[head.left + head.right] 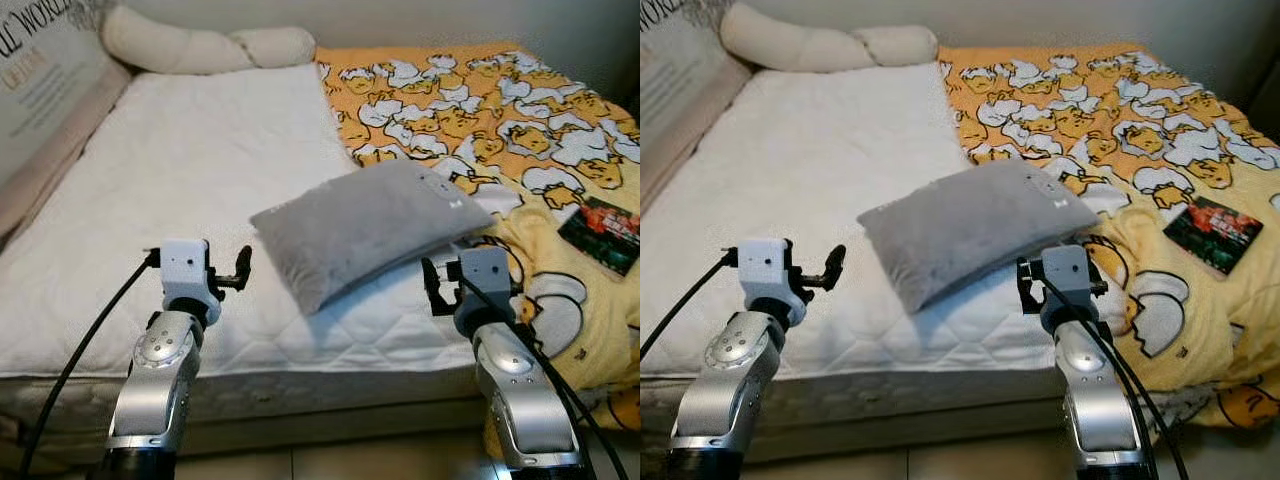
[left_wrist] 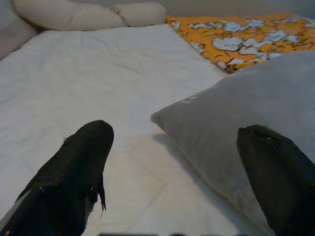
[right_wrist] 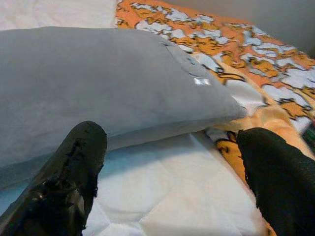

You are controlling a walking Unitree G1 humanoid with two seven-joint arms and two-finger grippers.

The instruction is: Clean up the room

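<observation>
Over on the left side of the bed (image 1: 180,190) it's mostly bare white quilted mattress, with a long cream bolster (image 1: 200,45) up by the wall, so plenty of open room there. The left gripper (image 1: 243,266) hovers just above the mattress near the front edge, fingers spread wide and empty, pointing at the near left corner of the grey pillow (image 1: 365,228).

That pillow sits mid-bed, angled, its right end riding up on the yellow duck blanket (image 1: 480,110). Looks soft, light and floppy to me, so I'd guess a one-corner pinch just makes it sag and drag. Better bet is probably a hold on each short end or on the seam edges, where the fabric bunches instead of slipping.

The right gripper (image 1: 1024,275) is just beside the pillow's near right edge, fingers (image 3: 69,172) also released with nothing between them.

Further right the blanket is rumpled and spills over the bed's front edge, with a dark book-like thing (image 1: 602,232) lying on it. Snag risk there if the pillow gets swung that way; left is the clearer path.
</observation>
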